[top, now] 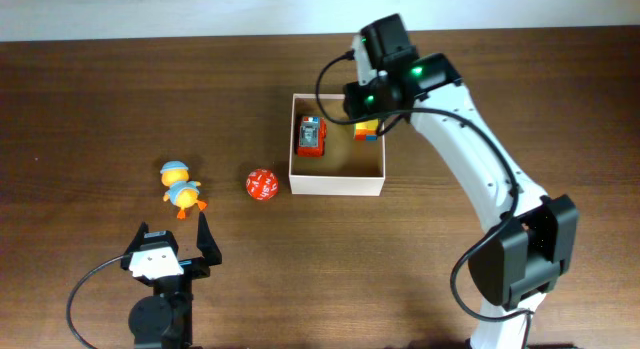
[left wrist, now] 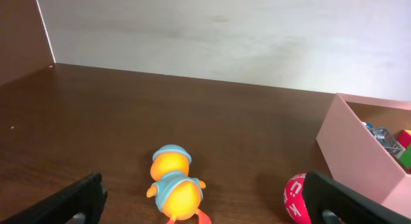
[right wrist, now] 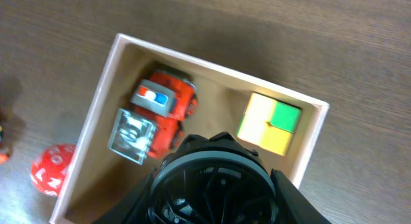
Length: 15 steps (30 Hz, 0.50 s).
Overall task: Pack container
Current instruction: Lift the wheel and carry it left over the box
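The container (top: 335,183), a white-walled box with a tan inside, holds a red toy truck (top: 311,136) and a yellow-green block (top: 366,130). My right gripper (top: 366,101) hovers over the box's far right part. In the right wrist view it (right wrist: 215,199) is shut on a black round ribbed toy (right wrist: 215,182) above the box (right wrist: 96,102), the truck (right wrist: 160,115) and the block (right wrist: 270,121). My left gripper (top: 180,241) is open and empty, just in front of an orange duck toy (top: 181,188). The duck (left wrist: 173,184) lies between and beyond its fingers (left wrist: 205,211).
A red ball with white letters (top: 261,184) lies left of the box's front corner. It also shows in the left wrist view (left wrist: 294,198) and the right wrist view (right wrist: 54,169). The box wall (left wrist: 353,147) is at the right of the left wrist view.
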Available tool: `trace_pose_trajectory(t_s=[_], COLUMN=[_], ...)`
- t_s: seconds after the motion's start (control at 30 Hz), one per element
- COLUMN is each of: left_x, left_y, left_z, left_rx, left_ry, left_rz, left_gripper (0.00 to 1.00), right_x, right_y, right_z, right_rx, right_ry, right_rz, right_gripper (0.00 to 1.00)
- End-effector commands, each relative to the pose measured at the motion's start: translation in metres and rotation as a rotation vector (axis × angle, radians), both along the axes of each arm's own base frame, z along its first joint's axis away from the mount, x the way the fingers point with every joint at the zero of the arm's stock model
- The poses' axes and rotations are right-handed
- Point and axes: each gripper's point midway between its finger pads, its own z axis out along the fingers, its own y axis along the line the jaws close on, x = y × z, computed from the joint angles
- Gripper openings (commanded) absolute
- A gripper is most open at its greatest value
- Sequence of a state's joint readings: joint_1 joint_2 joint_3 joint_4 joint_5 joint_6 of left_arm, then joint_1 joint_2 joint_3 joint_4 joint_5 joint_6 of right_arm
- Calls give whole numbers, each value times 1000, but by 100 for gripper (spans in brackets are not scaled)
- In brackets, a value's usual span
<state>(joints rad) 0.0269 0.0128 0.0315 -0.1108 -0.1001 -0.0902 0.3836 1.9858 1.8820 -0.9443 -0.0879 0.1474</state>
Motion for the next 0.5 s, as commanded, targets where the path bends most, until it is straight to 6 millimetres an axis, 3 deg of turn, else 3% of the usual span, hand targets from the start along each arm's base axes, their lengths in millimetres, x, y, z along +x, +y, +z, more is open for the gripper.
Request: trace_pose_trajectory(t_s=[0.0,0.2,0.47], left_x=[0,0,0], left_y=[-2,-2,-2], left_z=[-1,-1,-1], left_rx=[14,14,14], left_ry=[0,0,0], left_rz=[-14,-14,-14], left_gripper=[99,99,99], right_x=[11,24,20], right_y=[6,21,39], right_z=[-12,-47,-89], right_rx=[-13,9,-18], right_ry=[-7,27,84], right_rz=[-70,-93,-62], right_gripper=[41,40,39])
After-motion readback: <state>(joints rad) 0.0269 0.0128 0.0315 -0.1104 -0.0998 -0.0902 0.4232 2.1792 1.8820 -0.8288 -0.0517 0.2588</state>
